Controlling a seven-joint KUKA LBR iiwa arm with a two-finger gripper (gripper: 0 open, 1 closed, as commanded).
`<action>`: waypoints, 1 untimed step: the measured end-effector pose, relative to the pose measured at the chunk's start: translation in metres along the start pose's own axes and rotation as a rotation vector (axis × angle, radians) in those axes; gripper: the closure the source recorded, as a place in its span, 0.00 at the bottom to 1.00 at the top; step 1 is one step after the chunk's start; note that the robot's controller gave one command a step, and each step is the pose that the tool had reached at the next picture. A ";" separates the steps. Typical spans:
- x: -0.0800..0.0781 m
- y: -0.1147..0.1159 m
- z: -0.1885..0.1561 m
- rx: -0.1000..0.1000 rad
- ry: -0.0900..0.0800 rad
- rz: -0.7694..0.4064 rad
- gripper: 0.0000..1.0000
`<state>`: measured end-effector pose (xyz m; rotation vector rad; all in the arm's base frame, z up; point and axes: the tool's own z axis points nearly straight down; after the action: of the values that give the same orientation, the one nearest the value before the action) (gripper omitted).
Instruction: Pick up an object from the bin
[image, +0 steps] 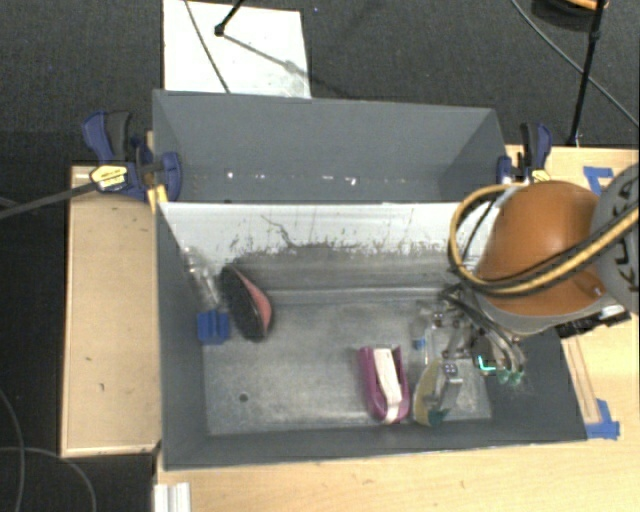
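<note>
Grey metal bin (310, 360), few loose items. Orange wrist cover (535, 245) sits at the bin's 3 o'clock. The end effector (447, 372) is low near 4 o'clock. Cannot tell how far open it is, and nothing is seen in its hold. Purple-and-white packet (383, 383) lies near, at its 9 o'clock, long axis 12–6. Dark oval brush (248, 303) is well apart, toward 10 o'clock. Olive-tan slim item (431, 397) lies just beside, at its 7 o'clock, long axis roughly 12–6; judged the likeliest target. Blue block (212, 327) is farthest, at 9 o'clock.

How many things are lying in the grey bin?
5. Left: a small blue block, a clear plastic piece and a dark oval brush with a pink face. Right: a purple-and-white packet and a tan thing beneath the gripper. The arm may hide more.
</note>
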<state>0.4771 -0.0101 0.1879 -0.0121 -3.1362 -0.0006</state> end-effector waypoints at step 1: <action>-0.056 -0.038 0.101 -0.001 -0.001 -0.328 0.00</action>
<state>0.5318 -0.0480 0.0869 0.4998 -3.0977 -0.0028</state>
